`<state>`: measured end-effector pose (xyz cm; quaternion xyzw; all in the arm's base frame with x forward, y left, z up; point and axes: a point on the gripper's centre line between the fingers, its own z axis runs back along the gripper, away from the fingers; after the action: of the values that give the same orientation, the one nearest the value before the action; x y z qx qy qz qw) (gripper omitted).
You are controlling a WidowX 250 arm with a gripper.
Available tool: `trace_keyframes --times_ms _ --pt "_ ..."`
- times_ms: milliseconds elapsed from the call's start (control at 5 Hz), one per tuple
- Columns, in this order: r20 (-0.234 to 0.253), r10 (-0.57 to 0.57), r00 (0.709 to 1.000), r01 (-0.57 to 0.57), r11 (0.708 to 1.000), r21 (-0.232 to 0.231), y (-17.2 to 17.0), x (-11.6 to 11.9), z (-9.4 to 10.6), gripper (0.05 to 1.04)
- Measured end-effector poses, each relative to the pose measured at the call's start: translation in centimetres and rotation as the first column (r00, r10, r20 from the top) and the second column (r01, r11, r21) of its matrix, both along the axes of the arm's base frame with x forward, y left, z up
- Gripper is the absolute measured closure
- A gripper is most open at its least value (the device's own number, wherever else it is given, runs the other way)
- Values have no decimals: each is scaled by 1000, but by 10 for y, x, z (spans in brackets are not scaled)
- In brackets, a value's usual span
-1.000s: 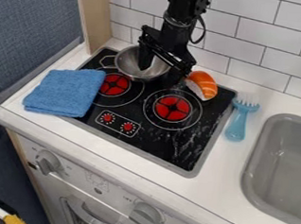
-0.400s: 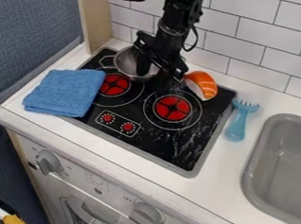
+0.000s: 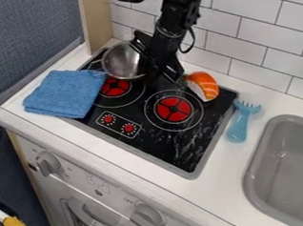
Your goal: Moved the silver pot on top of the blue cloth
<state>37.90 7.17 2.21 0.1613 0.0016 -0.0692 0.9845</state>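
Two pale knobs (image 3: 47, 164) are being set nearest in the view, on the front below the counter, with twelve o'clock being taken as the top. Beyond them, the stove (image 3: 177, 157) is being flanked by the blue cloth (image 3: 65, 93) at nine o'clock and the fork (image 3: 239, 124) at three. The cloth is being kept folded flat, its right edge being laid over the stove's border.

Farther back, the pot (image 3: 123, 61) is being found over the stove's rear left part, near two o'clock from the cloth. It is seemingly being tipped; whether its base is being borne by the stove cannot be told. Its handle (image 3: 97, 74) is being pointed toward eight o'clock, close to the cloth's far corner; contact there cannot be made out.

At the pot's right side the gripper (image 3: 157, 70) is being placed, so the pot is being met between nine and ten o'clock from the jaws. The jaws are being pinched on the rim. What is being asked of the coming move, by judgement, is a short shift toward eight o'clock, the handle being led first; a snag on the cloth is being risked. Farthest, the scene is being closed by the tiles (image 3: 265, 54).
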Motion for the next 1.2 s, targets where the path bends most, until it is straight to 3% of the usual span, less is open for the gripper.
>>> trace_keyframes --times_ms 200,400,800,1000,1200 --pt "-15 13 1000 -12 999 44 5 -2 4 1005" --pt "-37 49 998 -44 990 134 8 1 24 1005" --pt "-63 169 984 -152 966 209 15 -7 41 1005" --pt "-73 269 960 -248 945 213 26 -26 25 1005" --pt "-100 400 911 -381 910 162 49 -53 18 1005"
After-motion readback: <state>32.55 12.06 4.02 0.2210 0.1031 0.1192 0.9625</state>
